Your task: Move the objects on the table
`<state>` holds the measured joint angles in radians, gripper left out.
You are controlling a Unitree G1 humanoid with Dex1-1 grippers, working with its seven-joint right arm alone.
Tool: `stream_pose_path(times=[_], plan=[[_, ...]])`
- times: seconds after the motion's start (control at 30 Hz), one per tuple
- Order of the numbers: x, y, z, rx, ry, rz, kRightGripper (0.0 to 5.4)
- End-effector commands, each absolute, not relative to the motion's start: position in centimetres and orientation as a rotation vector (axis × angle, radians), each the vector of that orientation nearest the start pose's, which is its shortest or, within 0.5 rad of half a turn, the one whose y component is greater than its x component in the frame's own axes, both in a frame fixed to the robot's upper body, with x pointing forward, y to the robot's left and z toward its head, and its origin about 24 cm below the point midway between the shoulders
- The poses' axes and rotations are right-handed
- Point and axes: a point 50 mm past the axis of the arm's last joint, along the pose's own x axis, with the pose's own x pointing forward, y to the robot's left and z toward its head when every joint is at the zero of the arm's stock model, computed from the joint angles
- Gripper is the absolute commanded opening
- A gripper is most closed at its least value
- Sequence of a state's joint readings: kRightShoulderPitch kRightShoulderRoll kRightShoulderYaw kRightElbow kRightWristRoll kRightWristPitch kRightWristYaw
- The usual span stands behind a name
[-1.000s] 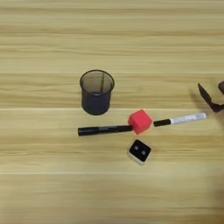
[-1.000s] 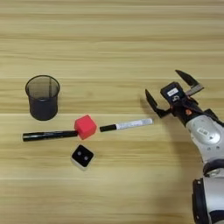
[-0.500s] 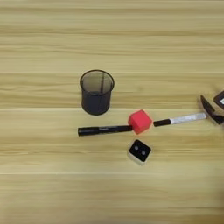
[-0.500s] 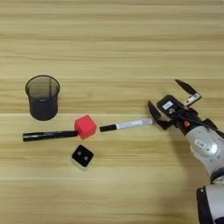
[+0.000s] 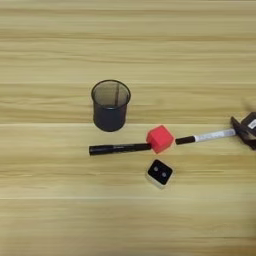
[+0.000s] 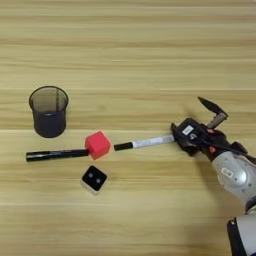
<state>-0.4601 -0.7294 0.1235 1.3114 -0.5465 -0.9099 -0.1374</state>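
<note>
Left eye view. Only the tip of my black two-fingered gripper (image 5: 245, 131) shows at the right edge, meeting the white end of the black-capped white marker (image 5: 205, 136). On the light wooden table (image 5: 60, 45), a black mesh cup (image 5: 110, 105) stands upright; in front of it lies a black marker (image 5: 119, 148), its right end touching the red cube (image 5: 160, 138). The white cube with a black two-dotted face (image 5: 159, 173) sits just in front, apart from both.

Right eye view. My gripper (image 6: 196, 126) is spread wide: the upper finger is raised clear, the lower one is at the marker's white end, nothing clasped. Bare wood lies open behind the cup and along the near edge.
</note>
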Motion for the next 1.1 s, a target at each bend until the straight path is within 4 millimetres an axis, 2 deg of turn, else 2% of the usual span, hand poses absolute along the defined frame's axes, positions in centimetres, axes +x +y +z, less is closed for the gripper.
stream_pose_path(times=[0.03, 0.9, 1.1], plan=[[28.3, -32.5, 5.6, -1.091, -0.063, 0.18, 5.35], [29.8, -27.0, 7.4, -0.923, -0.36, 0.37, 5.35], [30.2, -26.8, 8.3, -0.866, -0.392, 0.359, 5.35]])
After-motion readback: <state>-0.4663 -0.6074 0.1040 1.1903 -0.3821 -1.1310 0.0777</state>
